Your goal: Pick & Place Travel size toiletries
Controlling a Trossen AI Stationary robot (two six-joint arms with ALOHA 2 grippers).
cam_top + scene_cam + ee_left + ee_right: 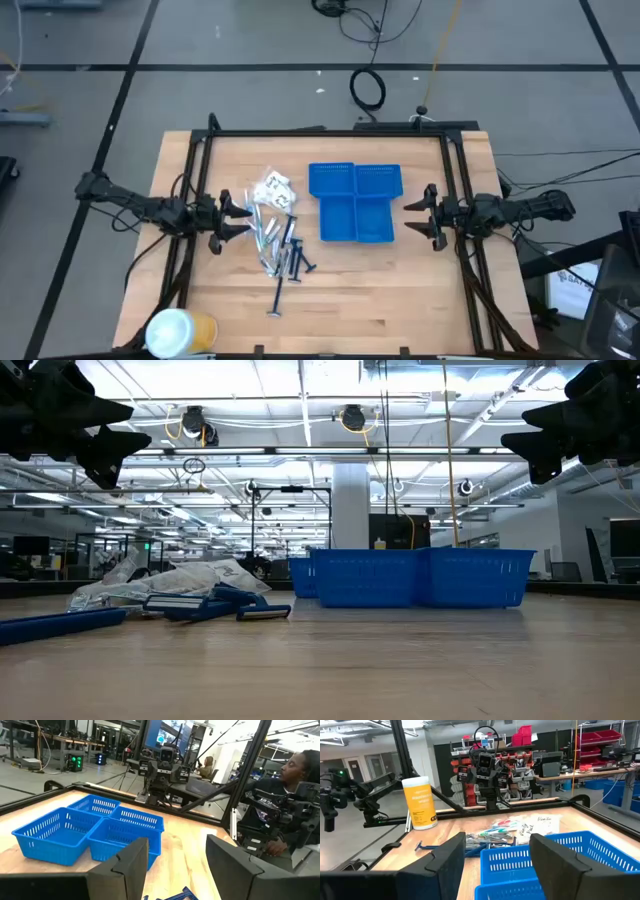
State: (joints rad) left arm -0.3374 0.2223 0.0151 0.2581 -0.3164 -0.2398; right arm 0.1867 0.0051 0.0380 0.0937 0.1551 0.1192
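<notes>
A blue compartment tray [355,204] sits on a wooden table [400,290]. Just to its left lies a loose pile of travel size toiletries [275,240]: silver tubes, a crinkly packet, dark razors. The left gripper [237,218] hovers at the pile's far side from the tray, fingers apart, holding nothing. The right gripper [420,215] hovers just right of the tray, likewise open and empty.

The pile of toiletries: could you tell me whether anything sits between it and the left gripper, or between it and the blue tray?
Nothing visible does. The left gripper, open, hovers at the edge of the toiletries pile, and only bare table separates the pile from the blue tray.
</notes>
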